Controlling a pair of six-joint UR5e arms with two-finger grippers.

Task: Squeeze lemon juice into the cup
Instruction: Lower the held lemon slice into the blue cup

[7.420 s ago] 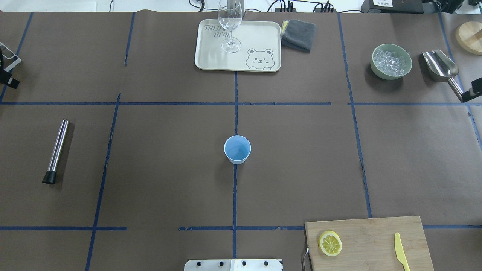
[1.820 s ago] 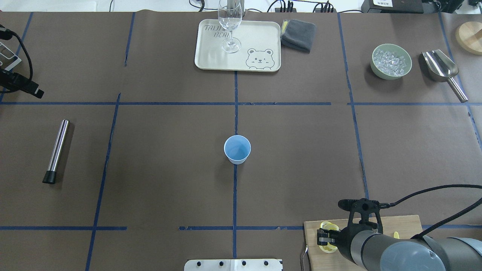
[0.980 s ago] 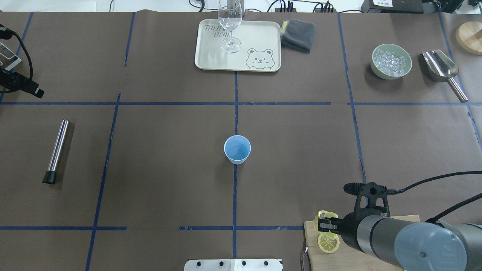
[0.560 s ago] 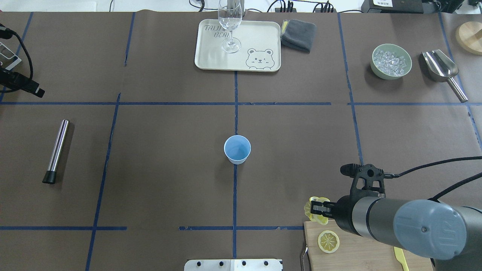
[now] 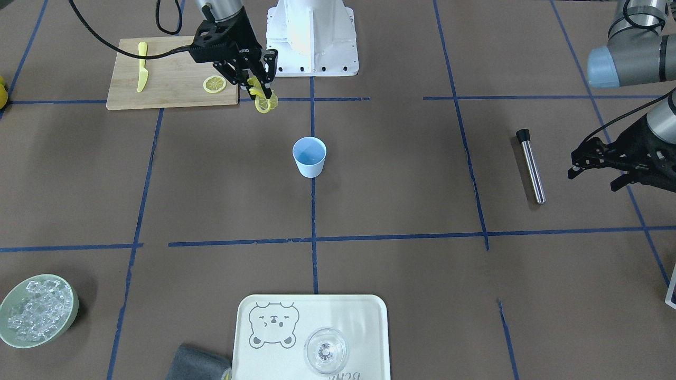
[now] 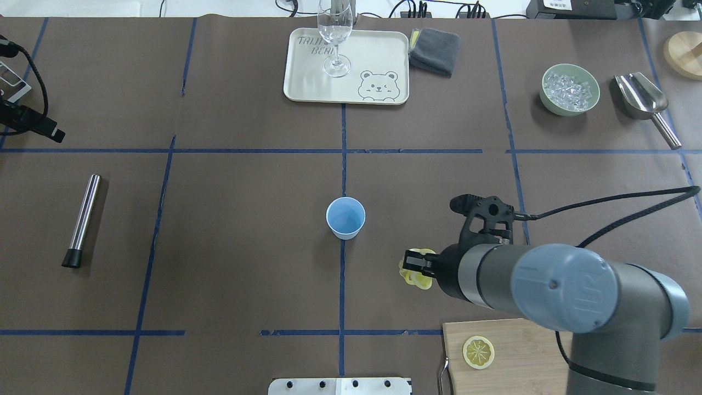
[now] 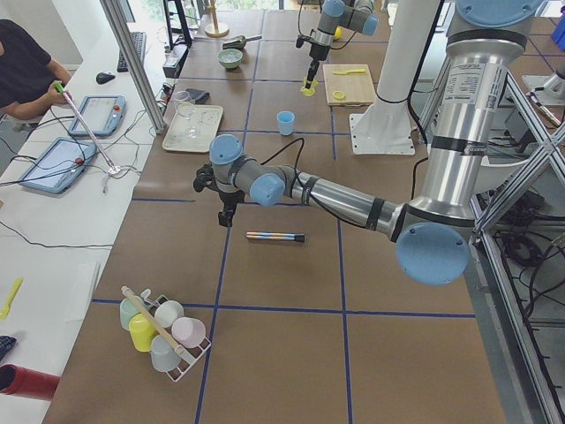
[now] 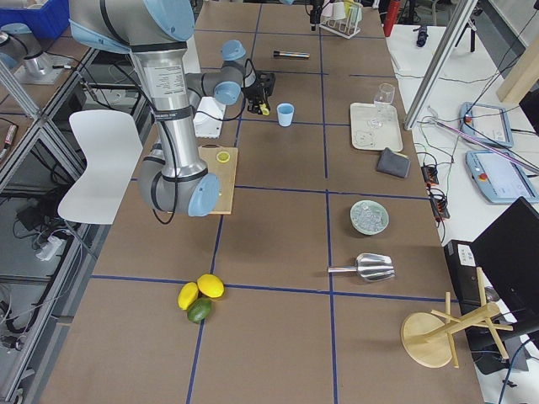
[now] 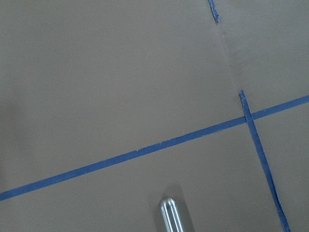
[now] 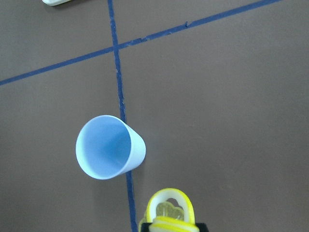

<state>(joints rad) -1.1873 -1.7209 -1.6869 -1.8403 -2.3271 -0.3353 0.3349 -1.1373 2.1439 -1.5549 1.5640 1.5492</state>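
Over the bench [image 6: 219, 274], the lemon [image 6: 412, 280], clamped in the right pincer [image 6: 410, 264], has been brought near the cup [image 6: 345, 218]; squeezing remains.

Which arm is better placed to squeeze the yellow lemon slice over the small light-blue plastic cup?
Right. The right gripper holds the folded yellow lemon slice close to the light-blue plastic cup; the left gripper is empty, far off.

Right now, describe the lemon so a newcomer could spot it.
Find the wooden cutting board by the robot's base. Between it and the blue cup, the right gripper holds the lemon. Unlike the flat slice on the board, it is pinched and folded.
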